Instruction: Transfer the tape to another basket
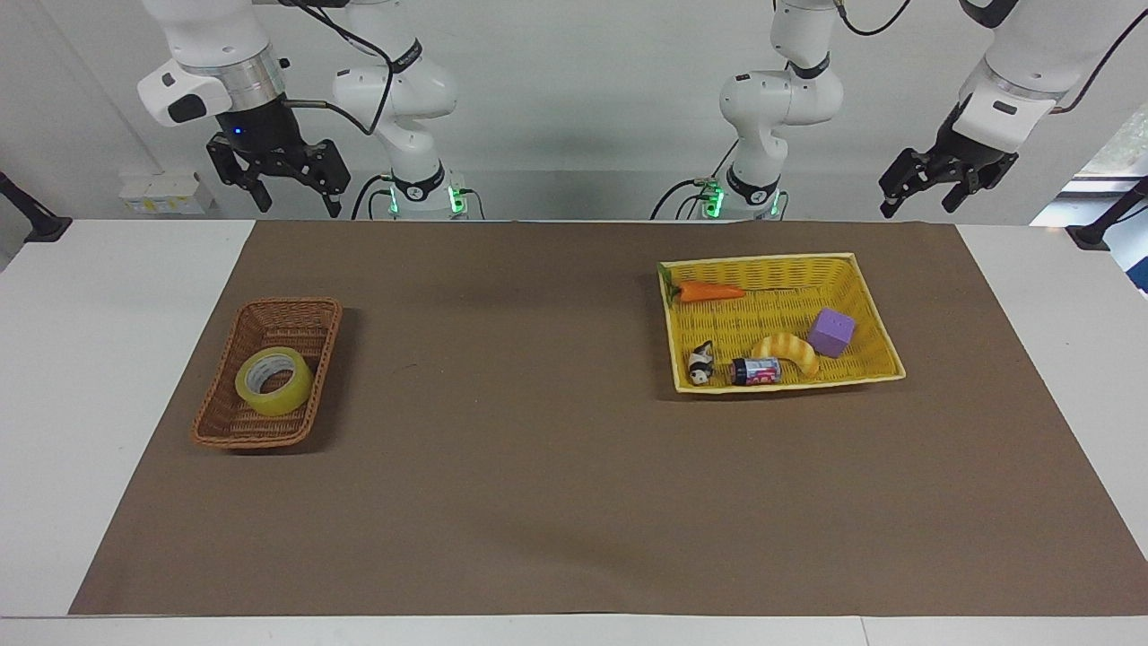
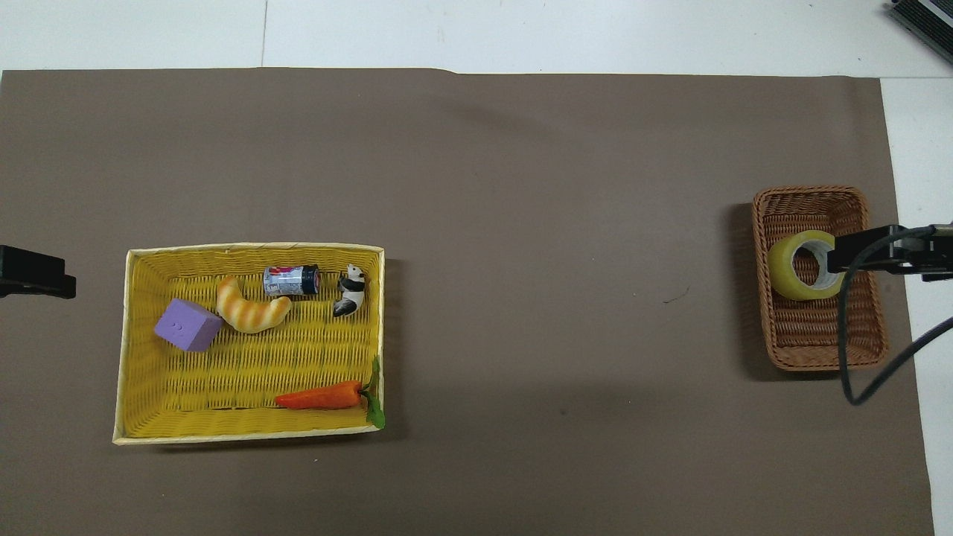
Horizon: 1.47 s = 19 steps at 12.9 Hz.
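Both arms hang raised at the robots' end of the table, the right gripper [image 1: 276, 184] high at its own end with fingers spread and empty, the left gripper [image 1: 937, 184] likewise raised, spread and empty.

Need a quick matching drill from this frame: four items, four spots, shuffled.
Items:
1. tape
2. carrot
3. purple block
4. panda figure

Spots:
A. in the yellow basket, along its wall nearest the robots
B. in the brown wicker basket
C. in the yellow basket, beside the small can, toward the right arm's end
D. in the yellow basket, beside the striped croissant toy, toward the left arm's end

Pairs: 1-B, 2-A, 3-D, 4-C
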Each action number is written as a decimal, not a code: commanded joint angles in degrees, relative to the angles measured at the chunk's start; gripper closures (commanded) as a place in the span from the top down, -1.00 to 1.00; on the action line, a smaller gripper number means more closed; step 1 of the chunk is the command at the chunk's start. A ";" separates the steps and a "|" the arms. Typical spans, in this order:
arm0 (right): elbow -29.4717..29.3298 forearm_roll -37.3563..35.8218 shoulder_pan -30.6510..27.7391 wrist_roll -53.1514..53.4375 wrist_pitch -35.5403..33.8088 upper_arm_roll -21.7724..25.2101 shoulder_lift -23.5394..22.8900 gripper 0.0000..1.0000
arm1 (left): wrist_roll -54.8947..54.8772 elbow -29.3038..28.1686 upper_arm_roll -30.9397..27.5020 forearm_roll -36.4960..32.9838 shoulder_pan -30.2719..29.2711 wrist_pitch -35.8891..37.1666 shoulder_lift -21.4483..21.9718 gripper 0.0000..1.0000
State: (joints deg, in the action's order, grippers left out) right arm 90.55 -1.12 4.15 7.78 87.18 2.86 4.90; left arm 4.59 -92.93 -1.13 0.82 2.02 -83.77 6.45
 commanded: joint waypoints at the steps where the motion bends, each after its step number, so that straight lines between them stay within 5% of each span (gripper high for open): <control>1: 2.09 1.21 -0.37 -0.49 0.27 -0.04 1.86 1.00 | 0.68 -0.32 -0.27 -0.91 0.44 0.54 0.41 1.00; 19: 5.07 1.30 -1.69 -6.47 1.41 -0.04 3.45 1.00 | 0.68 -0.32 -0.27 -0.91 0.44 0.54 0.50 1.00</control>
State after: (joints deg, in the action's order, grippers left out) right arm 94.00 -1.12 3.05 2.41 87.50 3.02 7.00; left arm 4.61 -92.94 -1.13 0.82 2.02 -83.75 6.45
